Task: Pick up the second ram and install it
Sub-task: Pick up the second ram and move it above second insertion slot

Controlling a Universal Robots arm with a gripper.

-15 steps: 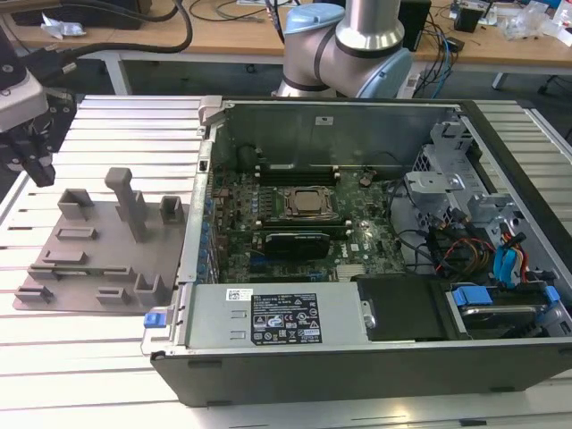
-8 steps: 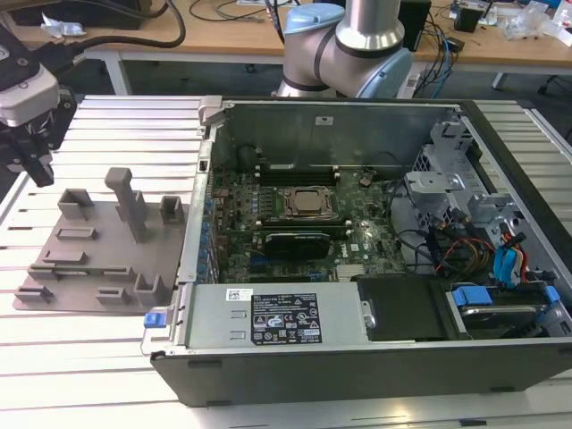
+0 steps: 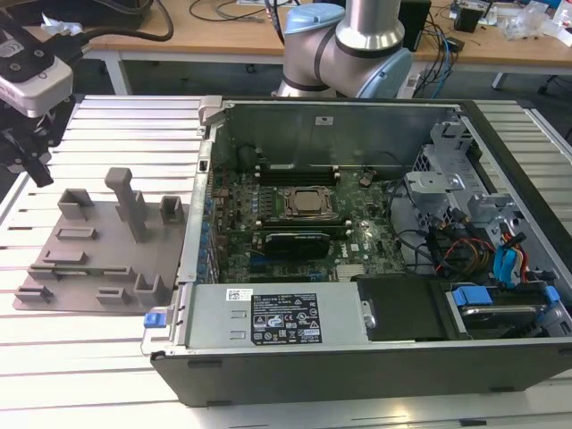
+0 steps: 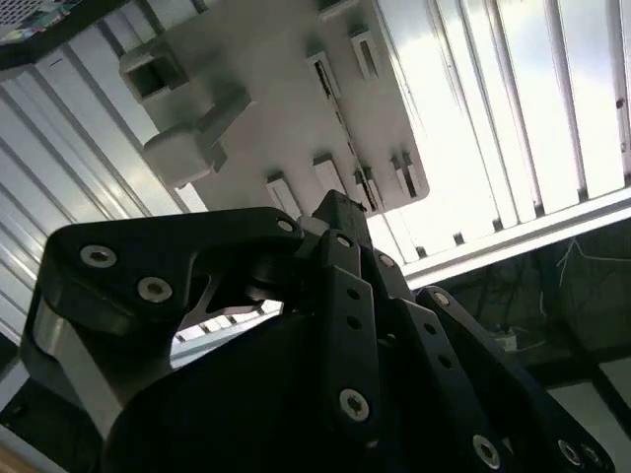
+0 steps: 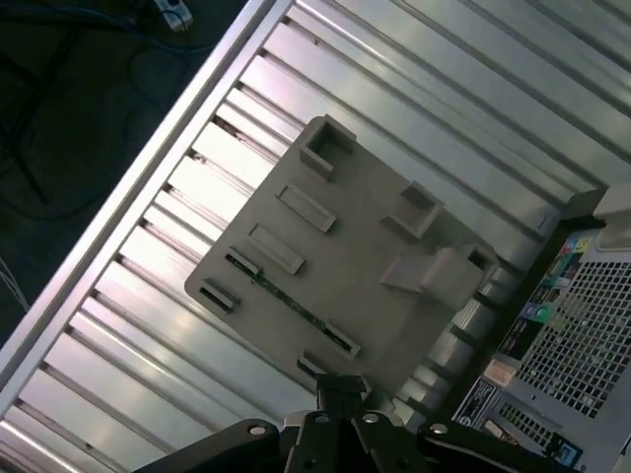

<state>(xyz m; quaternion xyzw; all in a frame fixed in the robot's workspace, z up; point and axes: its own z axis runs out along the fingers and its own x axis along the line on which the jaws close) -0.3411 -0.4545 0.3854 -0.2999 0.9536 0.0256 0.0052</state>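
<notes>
The second ram point(image 5: 287, 295) is a thin green strip standing on edge in a slot of the grey fixture plate point(image 5: 365, 246). In the exterior view the plate point(image 3: 100, 246) lies on the ribbed table to the left of the open computer case point(image 3: 357, 349). My gripper point(image 3: 34, 165) hangs above the plate's far left corner, apart from it. In both wrist views its black fingers point(image 5: 340, 394) meet at one tip point(image 4: 335, 207), shut with nothing between them. They point down near the plate's edge, close to the ram's slot.
The motherboard point(image 3: 357, 246) in the case carries the silver processor point(image 3: 308, 204), with dark memory slots point(image 3: 295, 170) behind it. Cables and drive bays point(image 3: 500, 259) fill the case's right side. The arm's base point(image 3: 357, 45) stands behind the case. The table edge point(image 5: 128, 187) runs beside the plate.
</notes>
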